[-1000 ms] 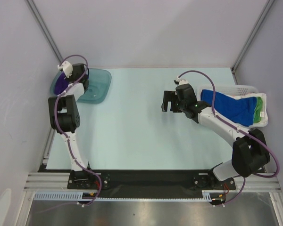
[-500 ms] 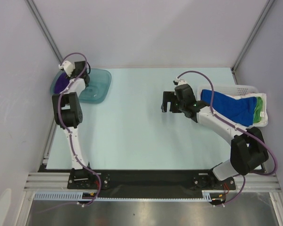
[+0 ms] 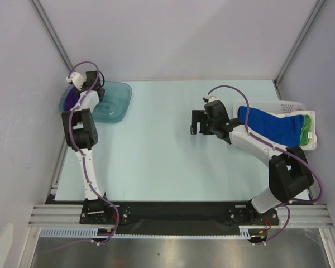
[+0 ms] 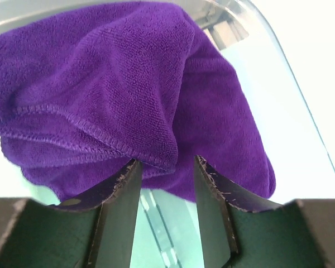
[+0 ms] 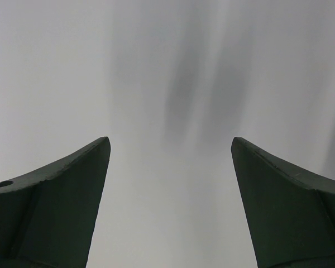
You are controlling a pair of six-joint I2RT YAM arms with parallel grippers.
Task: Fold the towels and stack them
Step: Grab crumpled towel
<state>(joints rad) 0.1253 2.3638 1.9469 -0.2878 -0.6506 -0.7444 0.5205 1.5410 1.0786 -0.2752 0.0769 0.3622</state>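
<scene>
The purple towel [image 4: 128,84] looks soft, light and limp, best pinched at its stitched hem; left claw [image 4: 167,163] stands parted, right claw [image 5: 170,146] wide, empty.

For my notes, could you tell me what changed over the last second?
The left gripper spread its fingers, apparently releasing the purple towel in the teal tub, and reached slightly farther back. The right gripper stayed open, edging left. Blue towel and green towel stayed in the white basket.

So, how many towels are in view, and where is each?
3. The purple towel lies in the teal tub at far left. The blue towel and the green towel lie in the white basket at right; others may be hidden.
</scene>
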